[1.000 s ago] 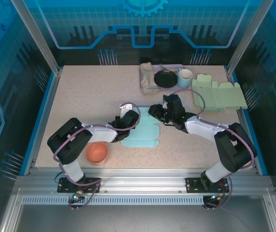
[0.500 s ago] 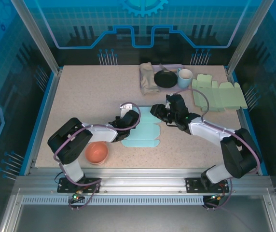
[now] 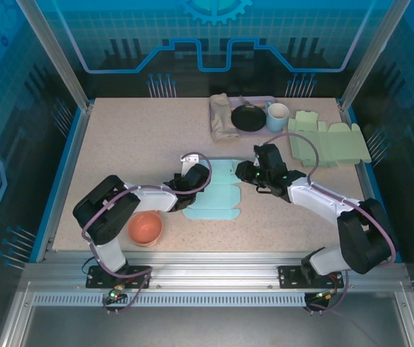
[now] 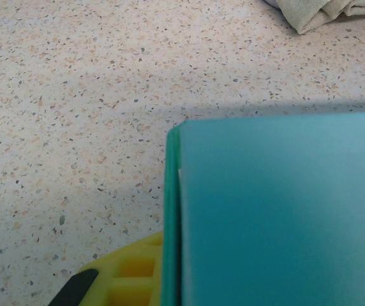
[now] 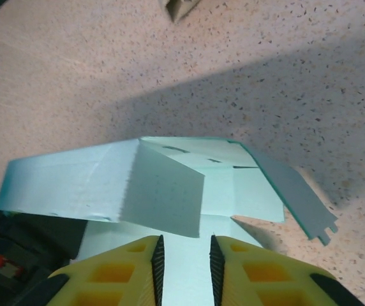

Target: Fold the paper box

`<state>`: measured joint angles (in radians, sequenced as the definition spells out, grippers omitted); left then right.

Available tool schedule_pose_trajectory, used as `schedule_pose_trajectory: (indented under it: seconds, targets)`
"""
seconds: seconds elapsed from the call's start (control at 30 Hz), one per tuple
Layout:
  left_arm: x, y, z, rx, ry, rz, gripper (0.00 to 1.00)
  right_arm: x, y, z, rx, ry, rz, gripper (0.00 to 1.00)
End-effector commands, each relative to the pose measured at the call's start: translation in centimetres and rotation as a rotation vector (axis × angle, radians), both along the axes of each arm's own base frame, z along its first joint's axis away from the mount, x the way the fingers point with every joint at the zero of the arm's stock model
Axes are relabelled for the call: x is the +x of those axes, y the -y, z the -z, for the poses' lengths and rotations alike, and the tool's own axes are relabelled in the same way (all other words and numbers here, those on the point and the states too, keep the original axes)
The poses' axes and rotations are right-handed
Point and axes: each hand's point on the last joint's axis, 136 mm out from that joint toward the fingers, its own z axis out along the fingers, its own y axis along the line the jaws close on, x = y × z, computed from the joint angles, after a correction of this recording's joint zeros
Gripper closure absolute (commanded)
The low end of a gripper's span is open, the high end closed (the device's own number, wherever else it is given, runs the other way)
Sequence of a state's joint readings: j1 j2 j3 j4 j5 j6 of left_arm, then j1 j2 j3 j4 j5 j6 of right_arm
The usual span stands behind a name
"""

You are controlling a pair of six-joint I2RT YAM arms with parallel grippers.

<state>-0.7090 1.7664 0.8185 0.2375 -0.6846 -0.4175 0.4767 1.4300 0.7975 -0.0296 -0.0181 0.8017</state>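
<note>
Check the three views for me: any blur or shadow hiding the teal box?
Top external: evenly lit and sharp, paper box plain on the table. Left wrist: the box panel sits close to the lens and looks soft, the speckled table sharp. Right wrist: a broad shadow crosses the table beyond the box; right pincer crisp.

Speckled table (image 3: 134, 144), blue panelled walls (image 3: 207, 43)

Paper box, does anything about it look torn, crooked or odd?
Nothing stands out. The paper box lies mid-table, partly folded, its panels raised at different angles in the right wrist view; no tear or crush shows.
</note>
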Motion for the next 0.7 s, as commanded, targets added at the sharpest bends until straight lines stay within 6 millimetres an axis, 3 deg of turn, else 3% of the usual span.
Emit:
schedule_pose_trajectory:
  seconds: [0.0,0.37,0.53,0.67]
  targets:
    - [-2.0,-0.8,3.8,0.075,-0.142,0.023,0.96,0.1,1.0,2.1,-0.085,-0.009,-0.002,0.77]
    - [-1.9,-0.6,3.9,0.079,-0.149,0.028,0.97,2.7,2.8,4.9,-0.128,-0.030,0.037,0.75]
    - [-1.9,-0.6,3.9,0.080,-0.151,0.033,0.96,3.4,3.0,6.2,-0.069,-0.045,0.047,0.65]
    - [-1.9,-0.5,3.9,0.079,-0.156,0.033,0.97,3.9,2.5,6.1,-0.025,-0.006,0.032,0.63]
